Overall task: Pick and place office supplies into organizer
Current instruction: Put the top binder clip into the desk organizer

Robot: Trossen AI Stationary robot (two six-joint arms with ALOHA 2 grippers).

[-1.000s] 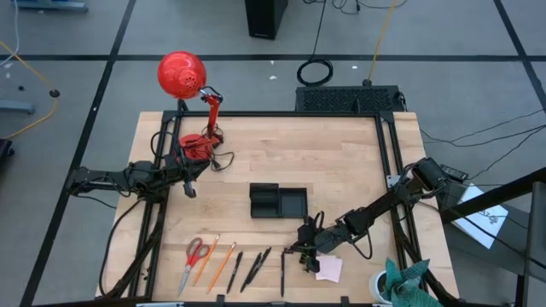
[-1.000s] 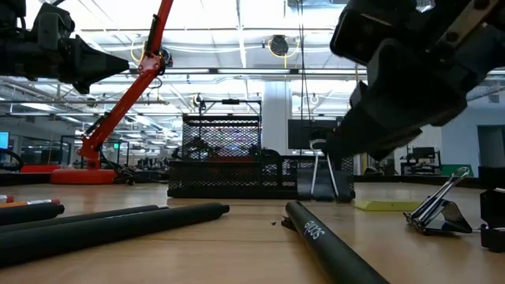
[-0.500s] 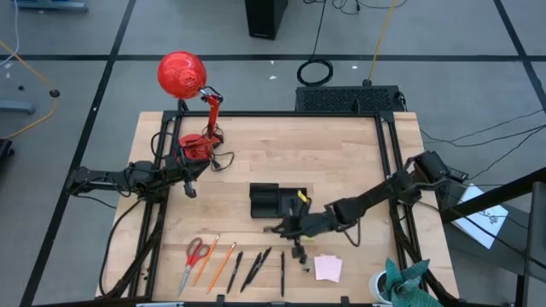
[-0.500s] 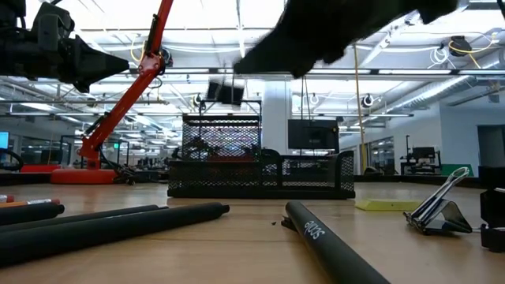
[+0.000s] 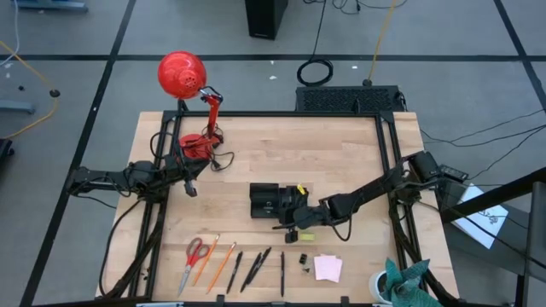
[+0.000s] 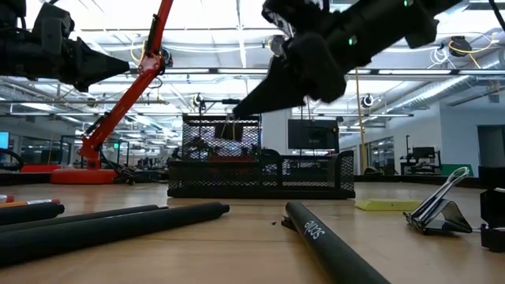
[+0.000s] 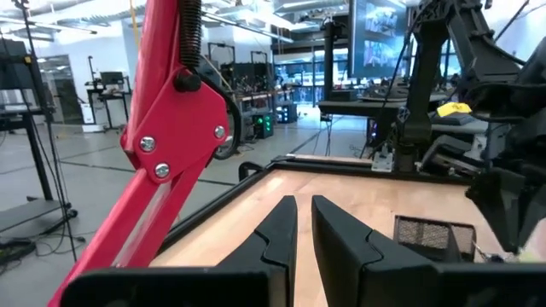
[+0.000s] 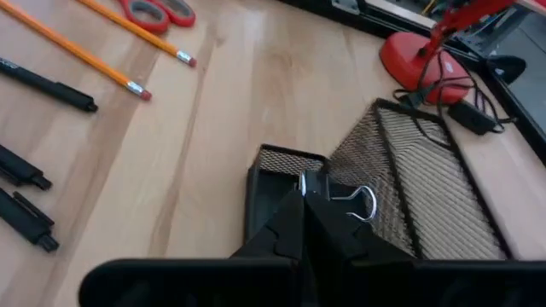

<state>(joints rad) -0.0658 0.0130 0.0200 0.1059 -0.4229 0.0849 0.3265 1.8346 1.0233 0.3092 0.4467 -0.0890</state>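
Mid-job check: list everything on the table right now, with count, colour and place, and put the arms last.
organizer: one, black mesh, table centre
binder clip in the grip: one, black with silver handles, above the organizer's left compartments
loose binder clips: at least two, black, front edge beside the pad
sticky-note pad: one, pale pink, front right
yellow piece: one, yellow-green, just in front of the organizer
scissors: one pair, red handles, front left
pencils: two, orange, right of the scissors
pens: four, dark, front centre
desk lamp: one, red, back left
left gripper: near the lamp base, holding nothing
right gripper: shut on the binder clip over the organizer
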